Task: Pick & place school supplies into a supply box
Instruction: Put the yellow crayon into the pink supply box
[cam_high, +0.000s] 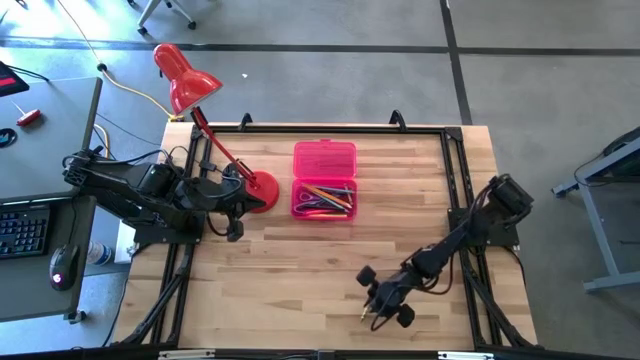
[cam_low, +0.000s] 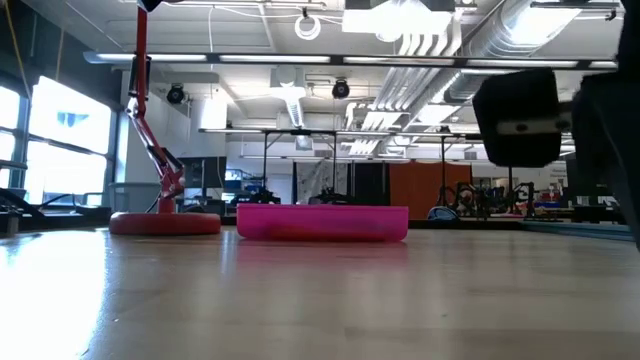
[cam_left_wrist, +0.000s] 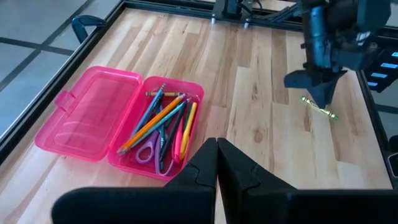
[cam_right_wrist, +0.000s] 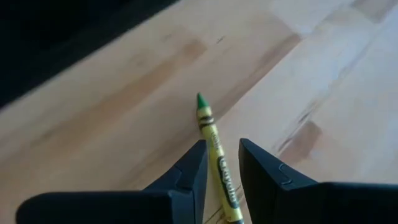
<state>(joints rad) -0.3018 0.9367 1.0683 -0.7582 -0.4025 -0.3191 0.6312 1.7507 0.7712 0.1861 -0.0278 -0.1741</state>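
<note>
The open hot-pink case (cam_high: 325, 180) lies flat at the table's middle, its lid (cam_left_wrist: 87, 115) folded out toward the far edge. Its tray (cam_left_wrist: 163, 127) holds several pens and pencils and the purple-handled scissors (cam_left_wrist: 147, 152). A green crayon (cam_right_wrist: 217, 162) lies on the table near the front right; it also shows in the left wrist view (cam_left_wrist: 321, 111). My right gripper (cam_right_wrist: 222, 152) points down over it, open narrowly, one finger on either side of the crayon, with wood showing between finger and crayon. My left gripper (cam_left_wrist: 216, 163) is shut and empty at the left, beside the lamp base.
A red desk lamp stands at the far left, its round base (cam_high: 262, 190) just left of the case; it also shows in the low view (cam_low: 165, 222). A black frame (cam_high: 455, 190) runs along the table's edges. Bare wood lies between the case and the crayon.
</note>
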